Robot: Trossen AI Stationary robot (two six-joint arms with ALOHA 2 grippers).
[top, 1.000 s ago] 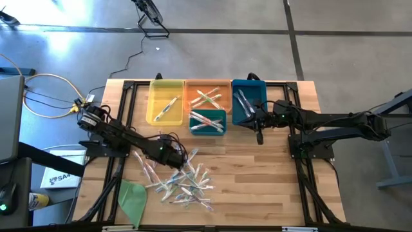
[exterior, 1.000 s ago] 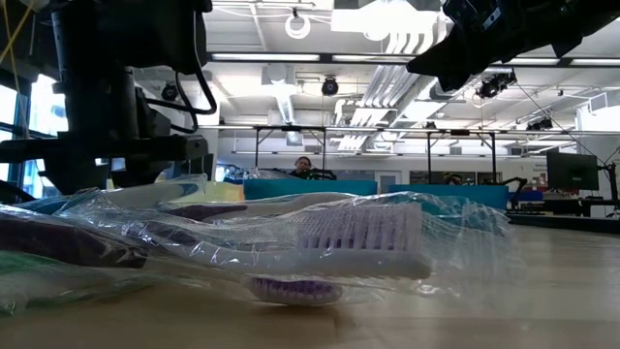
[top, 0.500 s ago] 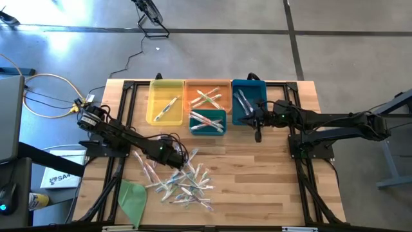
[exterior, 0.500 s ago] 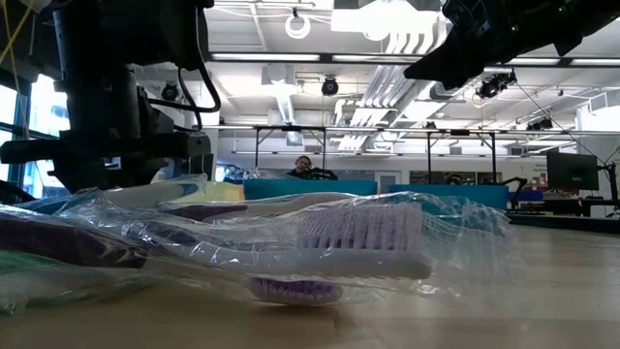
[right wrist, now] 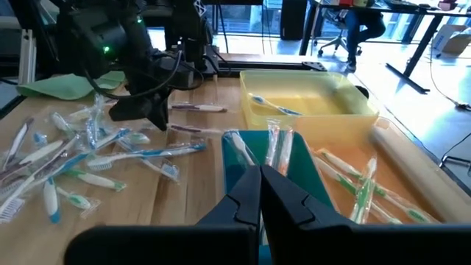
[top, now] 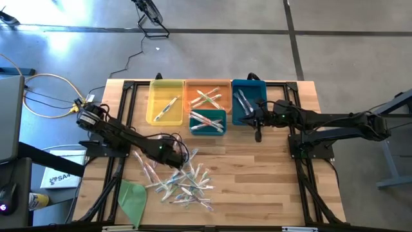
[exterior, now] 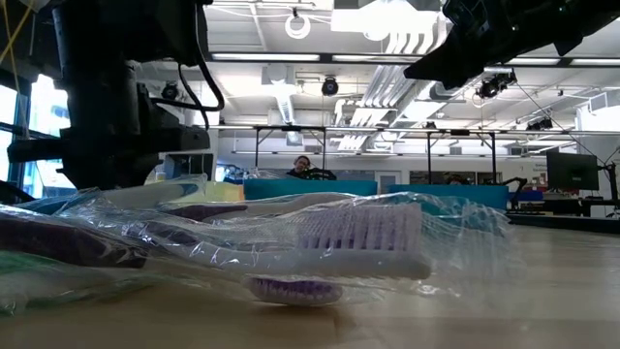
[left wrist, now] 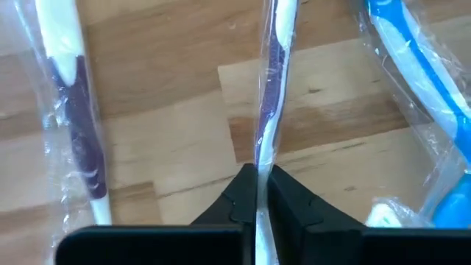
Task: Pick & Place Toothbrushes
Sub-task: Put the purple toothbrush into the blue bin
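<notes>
Several wrapped toothbrushes lie in a loose pile on the wooden table, near its front. My left gripper stands at the pile's far left edge, pointing down, shut on a purple-and-white toothbrush in a clear wrapper. A second purple-and-white toothbrush lies beside it and a blue one on the other side. My right gripper hangs shut above the table next to the blue bin, with nothing in it. My left gripper pinches the toothbrush's wrapped handle between its two fingers, one on each side of the thin stick. The fingers come from above, pointing steeply down. The toothbrush lies on the table, stretching away from the fingers.
At the far edge stand a yellow bin, an orange bin, a small teal bin and the blue bin, each with toothbrushes inside. A green sheet lies at the near left corner. Bare wood spreads to the right of the pile.
My left gripper has shut its fingers while staying in place at the pile's edge. My right gripper has turned a little where it hangs.
</notes>
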